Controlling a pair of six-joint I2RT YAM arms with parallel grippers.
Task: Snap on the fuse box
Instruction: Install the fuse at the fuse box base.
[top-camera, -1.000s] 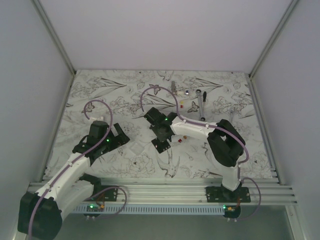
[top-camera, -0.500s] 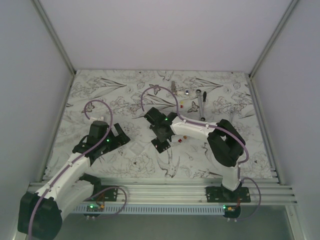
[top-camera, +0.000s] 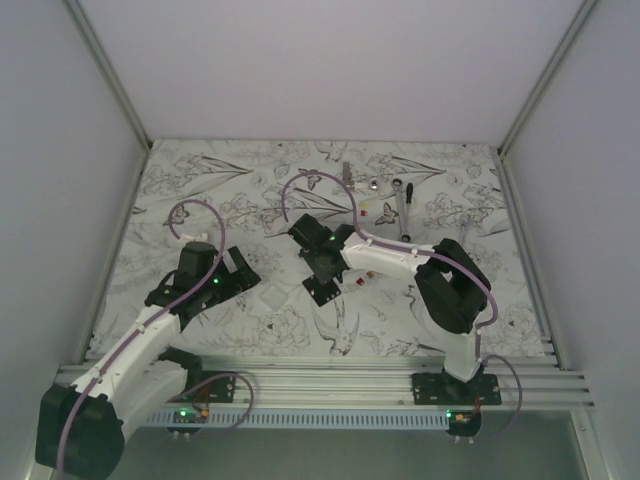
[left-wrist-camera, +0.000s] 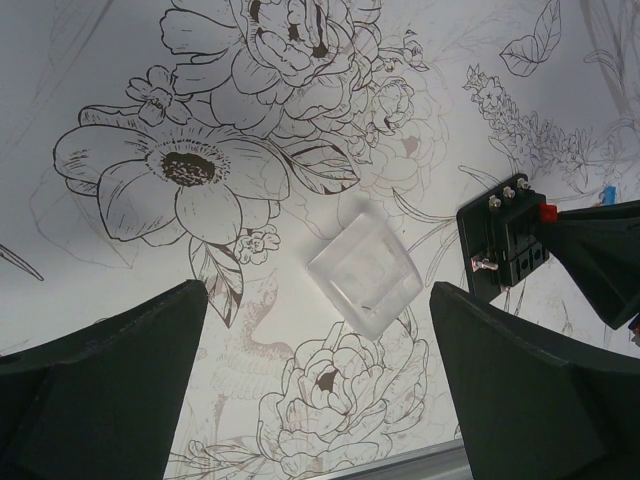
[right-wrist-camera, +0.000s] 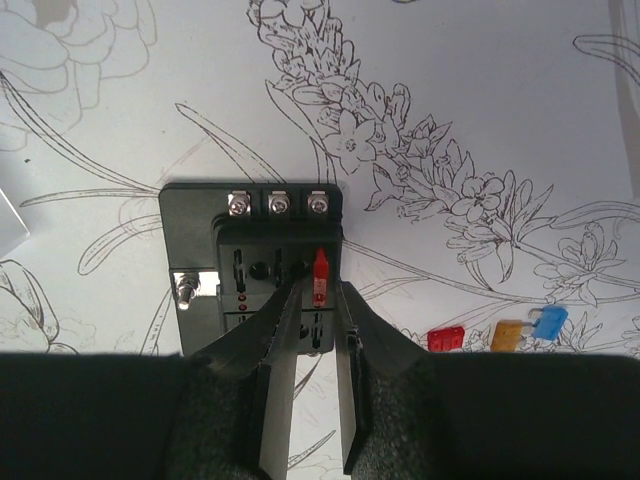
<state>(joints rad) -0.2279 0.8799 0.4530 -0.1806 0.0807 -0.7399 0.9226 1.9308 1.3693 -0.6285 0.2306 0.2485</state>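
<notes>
Work surface seen from above and from both wrists. The fuse box, a small black square plastic block with three silver screw terminals along its far edge and rows of slots, lies flat on the flower-printed tablecloth near the table's middle, directly under the right gripper. That gripper's fingers are drawn close together, leaving only a narrow gap; their tips flank a small red blade fuse standing upright in a slot of the block; whether the pads actually press it cannot be told. Three loose fuses, red, yellow and blue, lie side by side on the cloth to the right of the box, apart from it. The left gripper is spread wide and holds nothing; it hangs over a clear square plastic cover lying on the cloth, a little apart from the box. Judged step: a fuse is being seated and the cover is not yet fitted. The next move probably calls for the right fingers to clear the block, the cover to be grasped by its edges, squared over the box and pressed down until it catches.
</notes>
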